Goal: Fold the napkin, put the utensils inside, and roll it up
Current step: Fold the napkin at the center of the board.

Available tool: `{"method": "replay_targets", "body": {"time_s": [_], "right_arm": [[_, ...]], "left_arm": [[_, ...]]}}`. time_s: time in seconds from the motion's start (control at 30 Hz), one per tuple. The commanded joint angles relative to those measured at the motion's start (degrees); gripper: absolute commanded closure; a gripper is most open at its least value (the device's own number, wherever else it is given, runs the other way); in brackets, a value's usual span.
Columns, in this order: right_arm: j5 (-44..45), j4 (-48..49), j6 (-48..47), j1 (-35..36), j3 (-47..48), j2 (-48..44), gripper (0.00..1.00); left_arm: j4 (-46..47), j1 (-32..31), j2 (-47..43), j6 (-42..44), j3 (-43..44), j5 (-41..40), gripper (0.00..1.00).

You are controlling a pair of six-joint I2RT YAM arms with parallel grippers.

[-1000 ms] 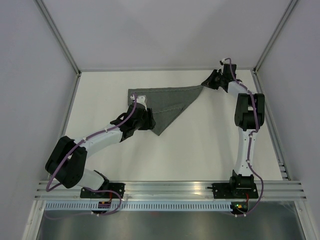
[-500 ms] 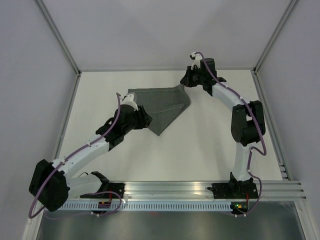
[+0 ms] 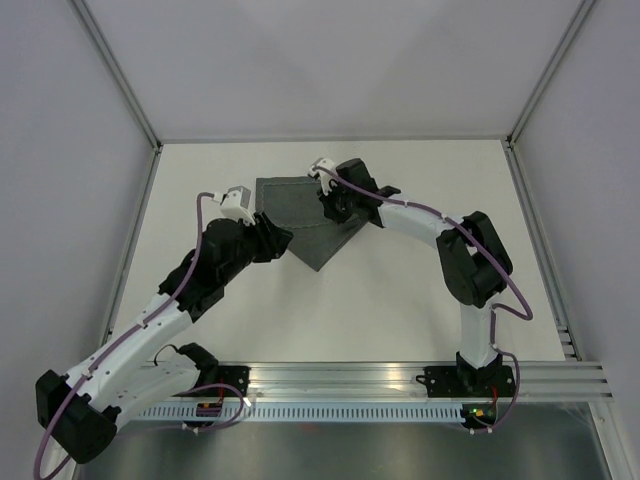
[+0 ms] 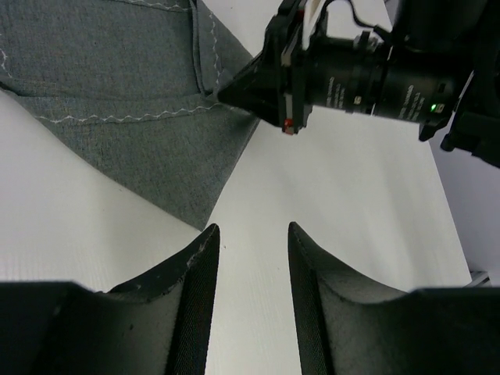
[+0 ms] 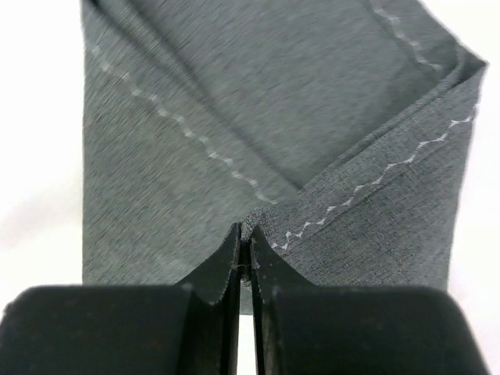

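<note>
The dark grey napkin (image 3: pixel 300 215) lies at the back middle of the table, partly folded over itself, its lower point toward the near side. My right gripper (image 3: pixel 329 205) is shut on a corner of the napkin (image 5: pixel 258 141) and holds it over the cloth's middle. My left gripper (image 3: pixel 283 238) is open and empty, just off the napkin's lower left edge (image 4: pixel 117 101). In the left wrist view the right gripper (image 4: pixel 234 94) shows pinching the fold. No utensils are in view.
The white table (image 3: pixel 400 300) is bounded by grey walls and a metal frame post (image 3: pixel 130 100) at the left. An aluminium rail (image 3: pixel 340 380) runs along the near edge by the arm bases.
My right gripper has carried the napkin's right corner leftward across the cloth, folding it over. My left arm has pulled back a little and its gripper is off the cloth.
</note>
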Motion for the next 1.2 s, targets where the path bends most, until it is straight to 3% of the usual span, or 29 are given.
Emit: {"method": "replay_targets", "body": {"time_s": [0.0,0.33,1.17], "right_arm": [[3.88,0.48,-7.23,2.36,-1.65,-3.83,0.95],[5.38,2.77,-9.97,7.02,-6.57,-3.39,0.96],[-1.83,-0.22,-6.63,7.2,-6.14,-0.84,0.92]], "left_arm": [[-2.13,-0.3,-1.62,-2.73,0.5,0.07,0.55],[-3.45,-0.31,-4.44,-3.61,0.32,-0.02,0.57],[-4.33,-0.3,-5.23,-2.64,0.5,0.24,0.57]]}}
